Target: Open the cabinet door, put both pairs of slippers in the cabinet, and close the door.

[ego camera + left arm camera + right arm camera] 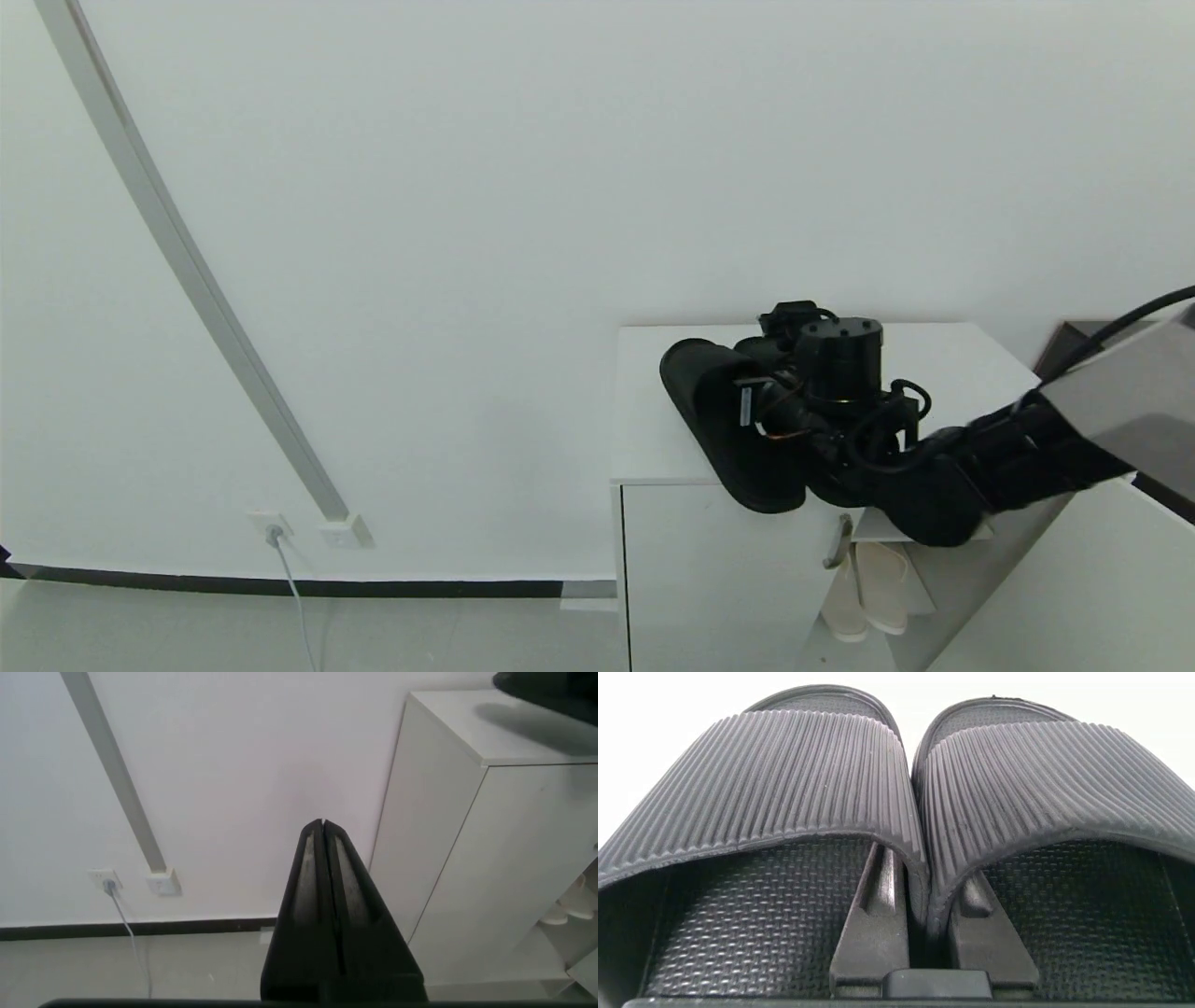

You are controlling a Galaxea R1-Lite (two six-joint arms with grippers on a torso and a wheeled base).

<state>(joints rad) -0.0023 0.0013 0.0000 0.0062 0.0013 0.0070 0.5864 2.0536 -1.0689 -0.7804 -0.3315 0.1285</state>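
Observation:
A pair of black slippers (728, 420) is held up side by side in my right gripper above the white cabinet (653, 420), with one end hanging over its front edge. My right gripper (794, 411) is at the pair. In the right wrist view one of its fingers (878, 924) sits inside each black slipper (813, 775), pinching the two inner strap walls together. A pair of white slippers (868, 588) stands on a shelf inside the cabinet, behind the open right door (1074, 597). My left gripper (323, 835) is shut on nothing, low and to the left of the cabinet (448, 859).
The cabinet's left door is closed, with a metal handle (840, 541) at its inner edge. A wall socket with a cable (271, 527) and a slanting grey trunking strip (187, 261) are on the wall to the left. Open floor lies left of the cabinet.

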